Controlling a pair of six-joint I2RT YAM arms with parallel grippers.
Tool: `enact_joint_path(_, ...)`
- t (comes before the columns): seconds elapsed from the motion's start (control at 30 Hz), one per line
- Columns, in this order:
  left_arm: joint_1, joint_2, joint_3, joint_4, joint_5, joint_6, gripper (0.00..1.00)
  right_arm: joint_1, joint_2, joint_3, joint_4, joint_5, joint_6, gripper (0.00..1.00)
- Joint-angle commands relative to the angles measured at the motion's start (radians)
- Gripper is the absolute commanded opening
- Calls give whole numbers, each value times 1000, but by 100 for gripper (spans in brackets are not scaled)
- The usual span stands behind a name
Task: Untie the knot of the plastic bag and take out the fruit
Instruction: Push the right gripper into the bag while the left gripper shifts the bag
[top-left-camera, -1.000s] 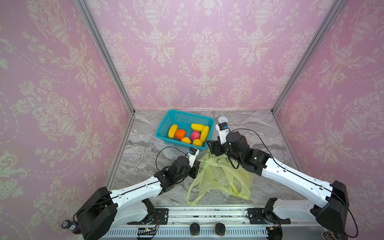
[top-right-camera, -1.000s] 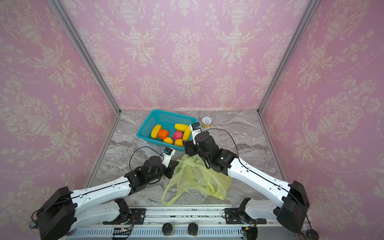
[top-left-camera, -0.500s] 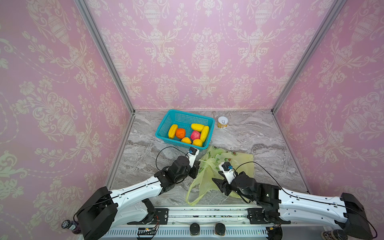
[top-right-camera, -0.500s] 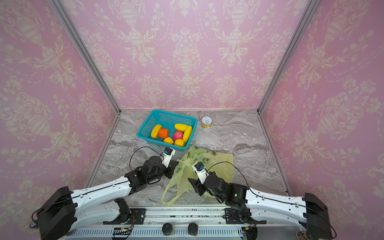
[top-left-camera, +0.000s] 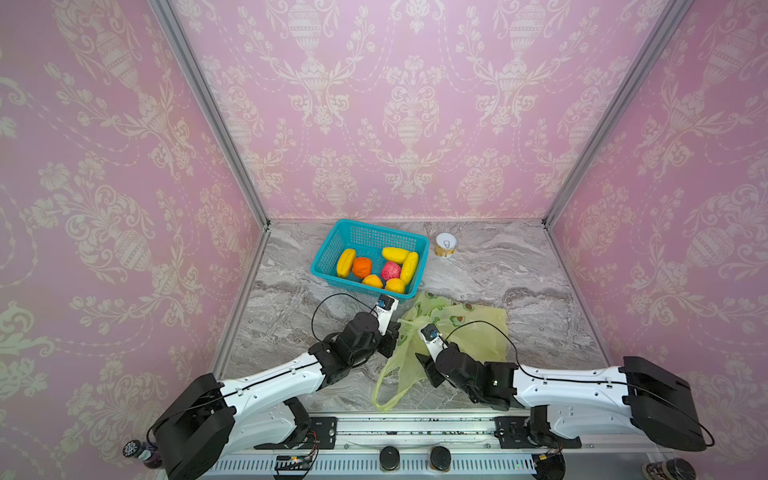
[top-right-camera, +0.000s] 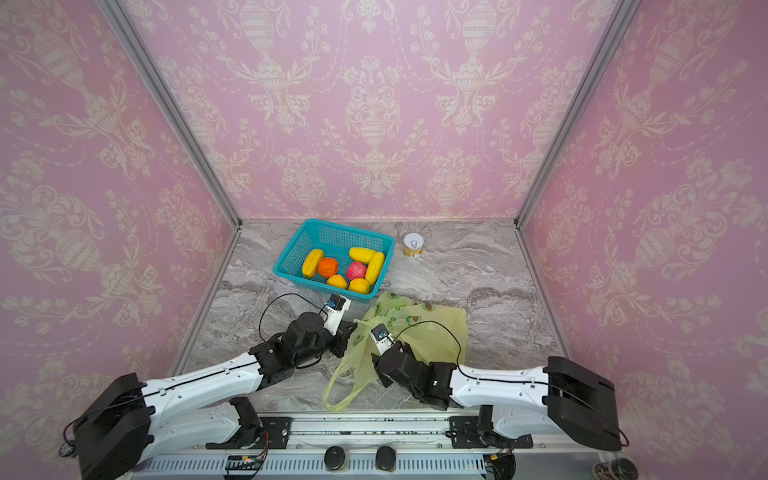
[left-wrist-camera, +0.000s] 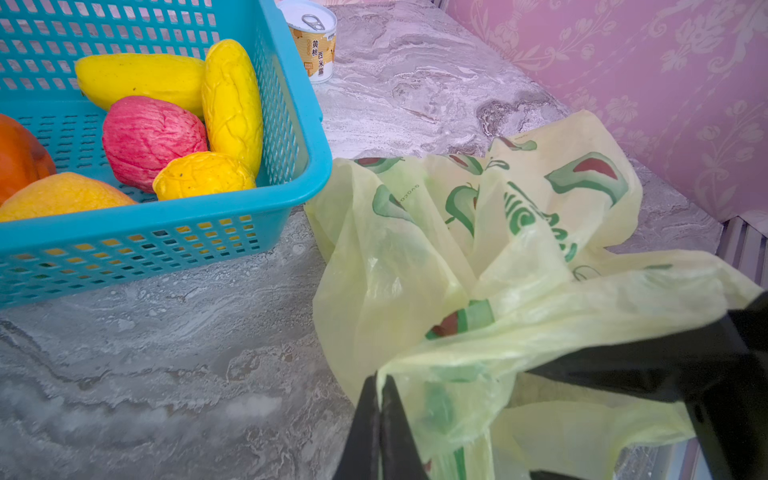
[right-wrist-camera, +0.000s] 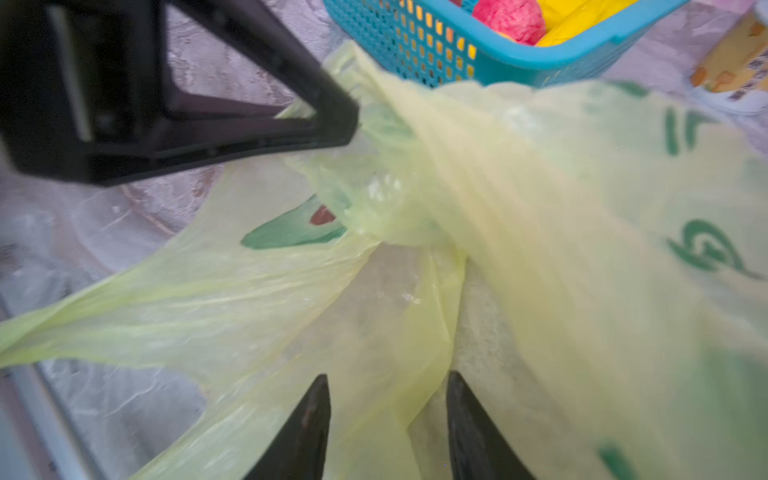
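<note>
Left wrist view: we are pinching the slack plastic bag (left-wrist-camera: 519, 257) beside the basket (left-wrist-camera: 232, 208).
We are clenching the left gripper (left-wrist-camera: 379, 380) on a bunched fold of the bag, while the right gripper (right-wrist-camera: 388, 380) is standing with its fingers apart, straddling a strip of the yellow-green film without squeezing it. In both top views the bag is lying partly on the marble table (top-left-camera: 540, 282), its gathered part held up in the left gripper, its far corner touching the basket's near corner and one loop handle trailing to the table's front edge. The fruit (top-left-camera: 374, 268) is sitting inside the basket. Bare marble is lying open to the left of the left arm and to the right of the bag. We are reading 黄桃西米露 on the can (left-wrist-camera: 311, 41); the bag's green lettering and avocado prints are too crumpled to read.
</note>
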Motion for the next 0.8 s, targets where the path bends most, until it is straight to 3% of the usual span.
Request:
enact_joint_path(0.0,5,-1,2,-9,1,-1,0,3,84,83,-88,284,131,48)
enact_joint_path(0.23,5,-5,-1,-8,8,0,0,-15,308,262,-302,523,370,58)
enact_joint_path(0.33,5,-7,-2,-6,8,-1,0,-48,403,343,-366,530,412,59)
enact_joint_path(0.5,5,-5,-2,-4,9,1,0,-97,534,445,-409,557,442,89)
enact_joint_path(0.57,5,-5,-2,-5,11,2,0,-125,579,480,-424,560,459,96)
enact_joint_path(0.63,5,-8,-2,-4,14,3,0,-157,619,505,-419,557,470,100)
enact_joint_path(0.77,5,-23,-10,3,27,4,0,-211,676,510,-287,535,397,97)
